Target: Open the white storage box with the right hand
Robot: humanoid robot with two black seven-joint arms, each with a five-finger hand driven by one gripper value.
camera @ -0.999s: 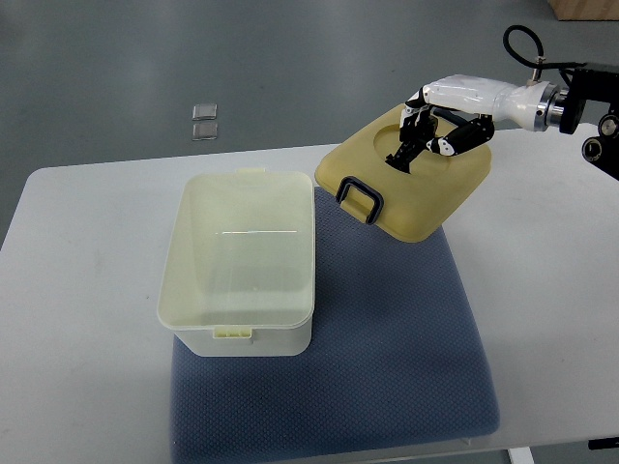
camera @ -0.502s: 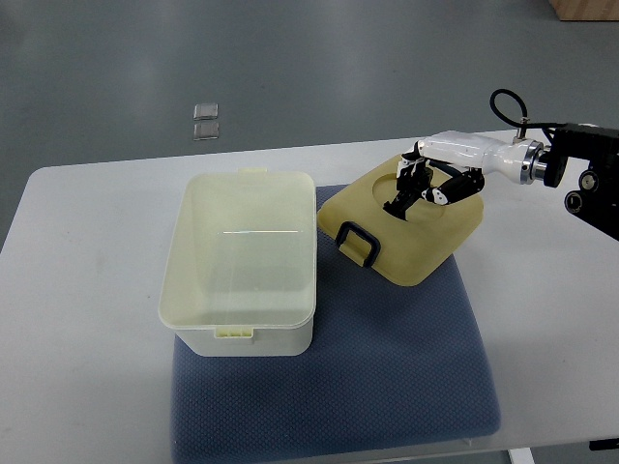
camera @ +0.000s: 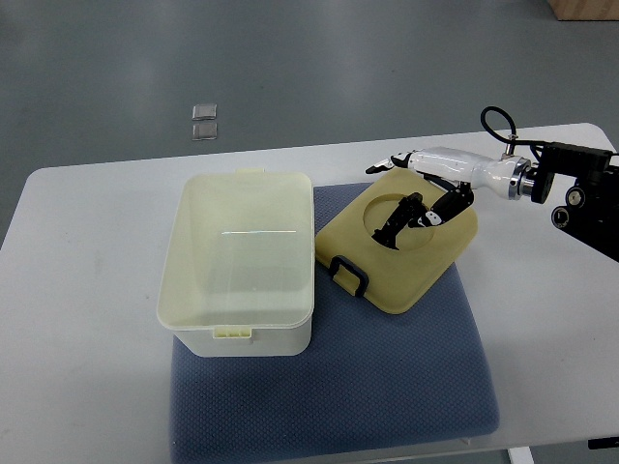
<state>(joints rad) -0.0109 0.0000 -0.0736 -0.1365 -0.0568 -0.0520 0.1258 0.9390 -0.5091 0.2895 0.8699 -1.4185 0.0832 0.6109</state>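
The white storage box (camera: 242,340) stands open and empty on the left part of a blue-grey mat (camera: 387,377). Its yellowish lid (camera: 430,261) lies flat on the mat to the right of the box, with its black handle (camera: 348,274) pointing towards me. My right hand (camera: 392,198) reaches in from the right edge and hovers over the lid's round recess. Its fingers are spread: one white finger points left past the lid's far edge, and the black fingertips (camera: 398,224) rest on or just above the recess. They grasp nothing.
The mat lies on a white table (camera: 87,290). Beyond the table's far edge, two small clear squares (camera: 204,122) lie on the grey floor. The right arm's dark wrist housing (camera: 580,188) sits over the table's right end.
The right hand has lowered the lid from a tilted, raised position down and left until it lies flat on the mat. Its fingers have spread and let the lid go.
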